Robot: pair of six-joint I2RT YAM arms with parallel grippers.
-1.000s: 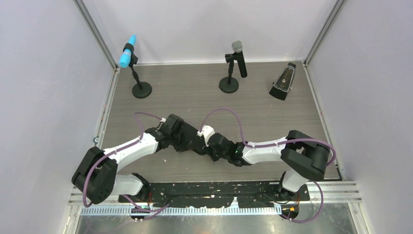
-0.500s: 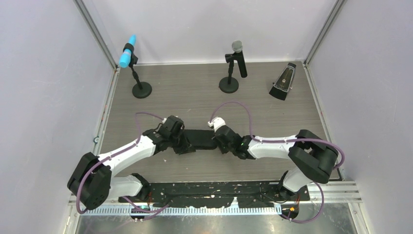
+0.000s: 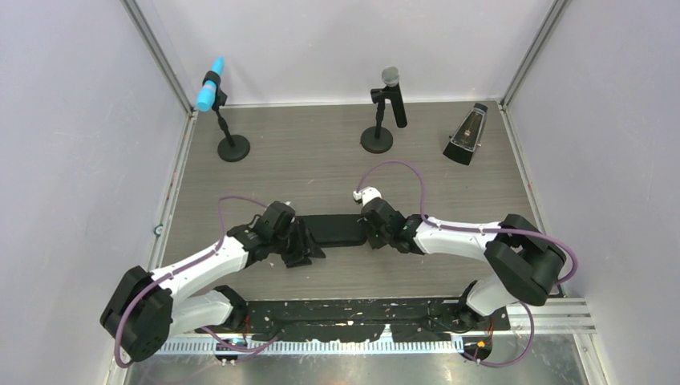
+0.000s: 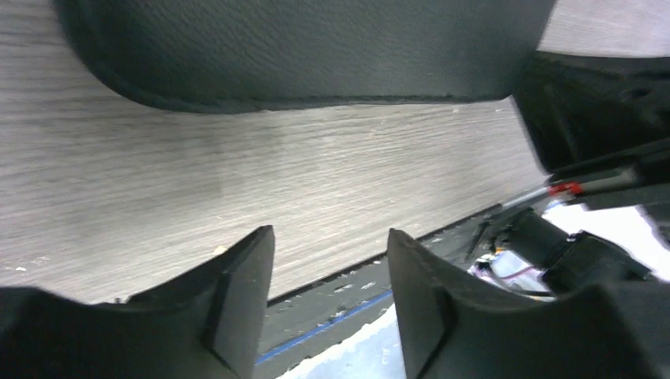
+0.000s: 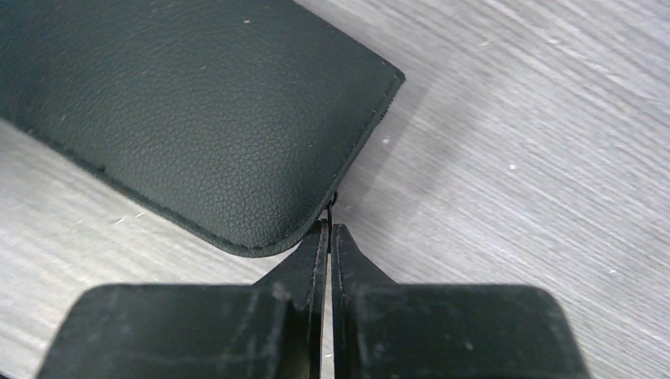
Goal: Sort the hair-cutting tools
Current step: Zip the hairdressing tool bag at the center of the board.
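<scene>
None of the hair-cutting tools show in any view. A black zip case point(image 3: 335, 229) lies flat in the middle of the table. My left gripper point(image 3: 301, 250) stands open just near-left of the case, with nothing between its fingers. In the left wrist view that gripper point(image 4: 329, 234) faces the table's near edge, and the case point(image 4: 300, 47) fills the top of the frame. My right gripper point(image 3: 371, 233) sits at the case's right end. In the right wrist view it point(image 5: 330, 225) is shut on a thin zip pull at the corner of the case point(image 5: 197, 103).
A blue-tipped microphone point(image 3: 212, 95) stands at the back left on a round base point(image 3: 233, 148). A grey-headed microphone point(image 3: 390, 90) stands at the back middle and a metronome point(image 3: 467, 135) at the back right. A black strip point(image 3: 361, 309) runs along the near edge.
My left gripper has opened, let go of the case's left end and drawn back toward the near edge. My right gripper has closed fully at the case's right end and swung farther back.
</scene>
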